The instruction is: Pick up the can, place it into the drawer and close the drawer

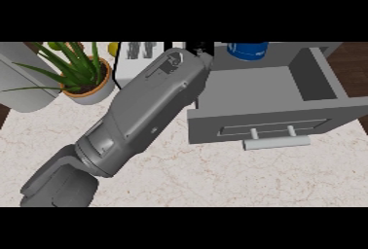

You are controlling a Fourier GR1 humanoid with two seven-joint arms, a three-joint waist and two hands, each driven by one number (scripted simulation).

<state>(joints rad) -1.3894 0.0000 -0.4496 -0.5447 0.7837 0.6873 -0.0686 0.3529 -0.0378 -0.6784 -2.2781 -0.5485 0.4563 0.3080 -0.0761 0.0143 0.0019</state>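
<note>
Grey forearm (144, 112) reaches toward the blue can (248, 50) behind the open drawer (273, 92); hand state untellable.

One grey forearm (140, 116) enters from the lower left edge at about seven o'clock and stretches toward one o'clock; its elbow end is broad and dark grey, its upper casing paler and tapering toward the wrist; the black hand (202, 47) shows only as a small dark patch at the top edge, its fingers hidden; no other arm is in view.
</note>
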